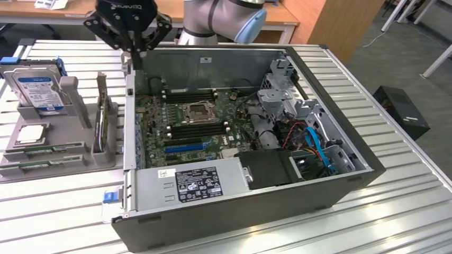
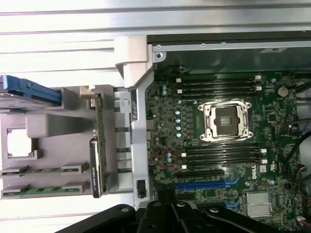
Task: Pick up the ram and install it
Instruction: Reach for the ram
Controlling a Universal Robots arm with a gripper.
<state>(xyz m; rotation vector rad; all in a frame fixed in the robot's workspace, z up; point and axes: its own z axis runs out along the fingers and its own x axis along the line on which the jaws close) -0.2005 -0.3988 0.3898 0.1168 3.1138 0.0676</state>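
Two ram sticks, thin green boards, lie side by side in the grey holder at the exterior view's left: one and one. The wrist view shows them too. My gripper hangs shut with nothing in it, over the far left wall of the open computer case. It is well apart from the ram. Its black body fills the edge of the wrist view. The motherboard's black memory slots flank the processor socket.
The holder also carries a hard drive, a silver processor chip and an upright card. Inside the case are the power supply and blue cables. A black box sits on the floor.
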